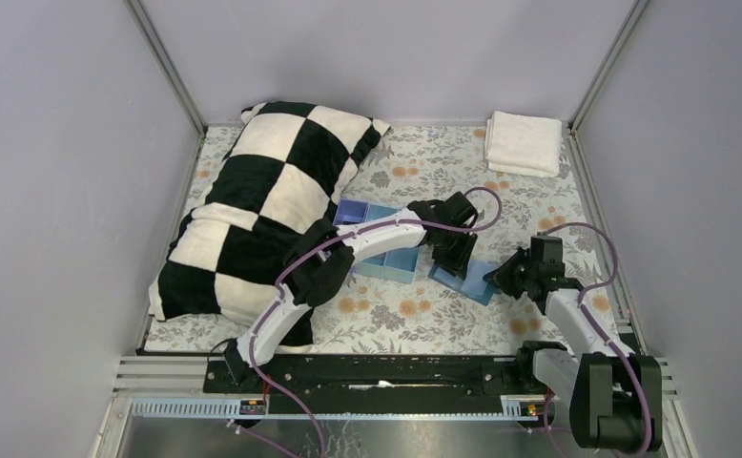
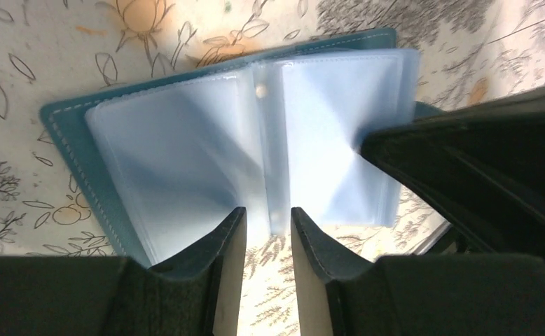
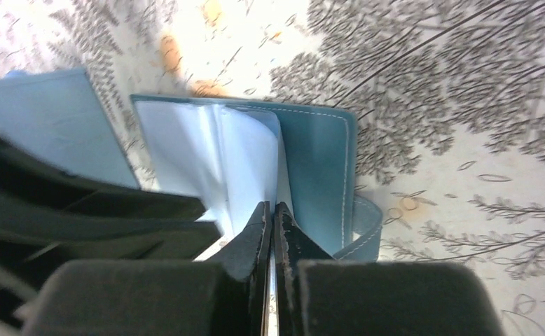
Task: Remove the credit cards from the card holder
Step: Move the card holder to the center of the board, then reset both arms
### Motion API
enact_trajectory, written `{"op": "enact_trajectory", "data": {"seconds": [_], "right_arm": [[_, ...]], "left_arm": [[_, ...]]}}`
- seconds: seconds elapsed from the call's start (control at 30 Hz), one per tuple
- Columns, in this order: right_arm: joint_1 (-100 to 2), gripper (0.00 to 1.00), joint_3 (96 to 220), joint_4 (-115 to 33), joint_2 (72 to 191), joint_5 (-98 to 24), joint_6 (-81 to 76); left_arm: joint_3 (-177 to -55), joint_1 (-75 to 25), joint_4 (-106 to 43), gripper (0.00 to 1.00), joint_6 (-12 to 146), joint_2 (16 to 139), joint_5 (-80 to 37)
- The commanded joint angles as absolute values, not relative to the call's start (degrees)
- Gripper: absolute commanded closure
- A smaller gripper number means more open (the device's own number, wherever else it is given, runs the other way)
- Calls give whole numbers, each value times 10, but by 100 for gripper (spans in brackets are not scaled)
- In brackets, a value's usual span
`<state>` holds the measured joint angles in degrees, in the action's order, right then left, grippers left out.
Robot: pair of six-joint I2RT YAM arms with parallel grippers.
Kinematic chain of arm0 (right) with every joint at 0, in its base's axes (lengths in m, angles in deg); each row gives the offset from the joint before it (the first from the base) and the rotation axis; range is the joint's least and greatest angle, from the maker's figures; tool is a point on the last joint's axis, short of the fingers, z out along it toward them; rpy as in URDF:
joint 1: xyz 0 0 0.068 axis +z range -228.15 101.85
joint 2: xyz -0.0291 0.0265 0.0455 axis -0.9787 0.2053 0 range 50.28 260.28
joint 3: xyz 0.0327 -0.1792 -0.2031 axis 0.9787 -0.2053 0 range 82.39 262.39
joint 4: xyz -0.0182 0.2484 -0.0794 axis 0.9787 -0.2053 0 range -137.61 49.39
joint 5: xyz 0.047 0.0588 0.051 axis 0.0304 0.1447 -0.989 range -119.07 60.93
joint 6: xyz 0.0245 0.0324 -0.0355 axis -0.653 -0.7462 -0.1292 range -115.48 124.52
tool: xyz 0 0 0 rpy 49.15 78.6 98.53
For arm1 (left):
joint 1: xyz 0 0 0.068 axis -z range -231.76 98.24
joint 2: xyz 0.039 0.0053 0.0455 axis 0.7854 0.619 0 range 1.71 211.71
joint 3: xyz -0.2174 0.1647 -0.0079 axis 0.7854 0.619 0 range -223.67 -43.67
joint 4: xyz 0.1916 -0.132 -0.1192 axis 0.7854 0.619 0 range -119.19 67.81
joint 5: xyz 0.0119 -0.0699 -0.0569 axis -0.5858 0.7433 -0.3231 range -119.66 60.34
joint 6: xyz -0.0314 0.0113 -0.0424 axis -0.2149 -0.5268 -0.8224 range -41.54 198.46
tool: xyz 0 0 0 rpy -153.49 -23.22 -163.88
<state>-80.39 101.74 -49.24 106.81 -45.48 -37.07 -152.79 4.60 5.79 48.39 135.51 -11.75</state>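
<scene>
The card holder [image 1: 463,280] lies open on the flowered cloth, its teal cover [image 3: 319,161] down and its clear sleeves [image 2: 185,154] up. My left gripper [image 1: 458,260] stands over its near edge, open by a narrow gap [image 2: 268,217], with the sleeves' fold just in front of the fingertips. My right gripper [image 1: 496,277] comes in from the right and is shut [image 3: 271,210] on the edge of one raised clear sleeve. Its dark body shows in the left wrist view [image 2: 480,168]. No credit cards are in sight; the sleeves look pale and blank.
A blue tray [image 1: 391,267] with compartments sits just left of the holder, under the left arm. A black and white checked pillow [image 1: 262,210] fills the left side. A folded white towel [image 1: 523,141] lies at the back right.
</scene>
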Motion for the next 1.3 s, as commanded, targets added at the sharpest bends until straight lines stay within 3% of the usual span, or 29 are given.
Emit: {"op": "enact_trajectory", "data": {"seconds": [0.0,0.1,0.3,0.33,0.4,0.47,0.5,0.6,0.7,0.9,1.03,1.27], "right_arm": [[-807,100,1063,-506,1109,-362,-344],[-824,100,1097,-490,1156,-346,-332],[-909,97,1193,-512,1254,-324,-269],[-911,82,1206,-517,1262,-332,-272],[-912,33,1213,-512,1254,-355,-287],[-912,9,1216,-517,1226,-361,-294],[-912,3,1220,-525,1208,-363,-292],[-911,0,1237,-565,1141,-378,-269],[-894,0,1256,-594,1076,-412,-240],[-745,0,1284,-609,992,-335,-251],[-694,0,1331,-638,987,-294,-230],[-691,0,1379,-662,998,-241,-204]], "left_arm": [[-1658,46,112,66,507,1350,-137],[-1736,41,144,65,518,1347,-147],[-1637,34,121,64,526,1224,-159],[-1612,33,110,64,529,1200,-167],[-1571,28,93,62,536,1155,-179],[-1539,19,86,60,540,1114,-193],[-1523,15,85,58,542,1094,-207],[-1467,6,78,55,552,1032,-250],[-1394,4,49,46,567,960,-307],[-1284,-26,45,44,559,847,-419],[-1220,-54,36,44,564,780,-473],[-1131,-83,21,43,590,711,-470]]}}
